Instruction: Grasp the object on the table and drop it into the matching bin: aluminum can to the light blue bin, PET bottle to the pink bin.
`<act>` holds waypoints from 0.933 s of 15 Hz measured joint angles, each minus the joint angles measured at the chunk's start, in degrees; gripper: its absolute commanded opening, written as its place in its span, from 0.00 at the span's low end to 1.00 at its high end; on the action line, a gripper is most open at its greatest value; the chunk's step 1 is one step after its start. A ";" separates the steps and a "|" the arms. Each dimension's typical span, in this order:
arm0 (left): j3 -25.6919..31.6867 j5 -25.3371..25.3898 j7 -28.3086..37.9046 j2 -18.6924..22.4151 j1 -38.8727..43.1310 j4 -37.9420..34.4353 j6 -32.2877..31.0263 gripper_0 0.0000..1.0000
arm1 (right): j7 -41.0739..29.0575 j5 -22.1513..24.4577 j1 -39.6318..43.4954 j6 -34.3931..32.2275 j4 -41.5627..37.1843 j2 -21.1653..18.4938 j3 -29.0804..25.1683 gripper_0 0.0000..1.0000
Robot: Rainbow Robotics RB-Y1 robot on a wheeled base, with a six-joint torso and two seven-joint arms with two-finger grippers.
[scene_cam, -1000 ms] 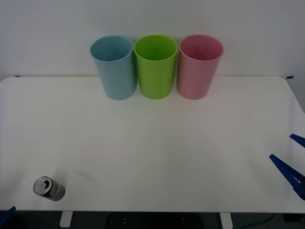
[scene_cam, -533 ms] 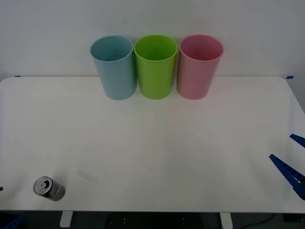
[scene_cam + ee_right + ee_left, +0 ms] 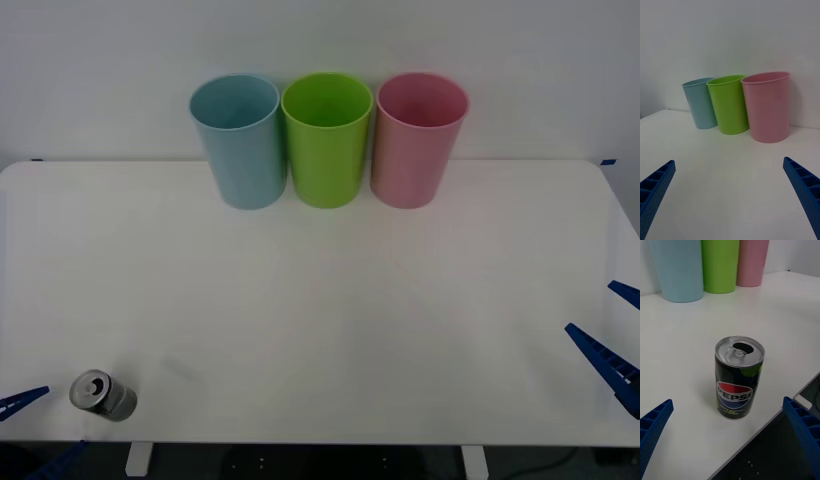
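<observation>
The aluminum can (image 3: 103, 395) stands upright near the front left corner of the white table (image 3: 330, 300); it is dark-sided with a shiny top and a Pepsi label (image 3: 739, 380). My left gripper (image 3: 38, 432) is open just off that corner, left of the can and apart from it, with the can ahead between its fingers (image 3: 655, 423). My right gripper (image 3: 618, 330) hangs open over the table's right edge, holding nothing. The light blue bin (image 3: 240, 140) and the pink bin (image 3: 417, 140) stand at the back.
A lime green bin (image 3: 326, 140) stands between the light blue and pink ones, all three close together against the white wall. From the right wrist the row reads light blue bin (image 3: 700, 103), green bin (image 3: 729, 104), pink bin (image 3: 767, 107).
My left gripper's two fingers have come down into view at the front left corner beside the can. The can, the bins and the right arm have not moved.
</observation>
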 measured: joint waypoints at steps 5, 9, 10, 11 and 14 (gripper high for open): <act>-2.39 0.01 0.00 -0.94 -1.80 0.24 1.59 1.00 | 0.00 0.00 0.00 0.00 0.00 0.00 0.00 1.00; -3.47 -0.14 -0.42 -1.64 -3.95 2.58 1.72 1.00 | 0.00 0.00 0.00 0.00 0.00 0.00 0.00 1.00; -3.75 -0.14 -0.68 -1.65 -4.68 3.45 1.72 1.00 | 0.01 0.00 0.00 0.00 0.00 0.00 0.00 1.00; -3.95 -0.17 -0.91 -1.65 -5.17 4.05 1.72 1.00 | 0.01 0.00 0.00 0.00 0.00 0.00 0.00 1.00; -4.76 -0.31 -1.40 -1.68 -6.43 5.39 1.75 1.00 | 0.01 0.00 0.00 0.00 0.00 0.00 0.00 1.00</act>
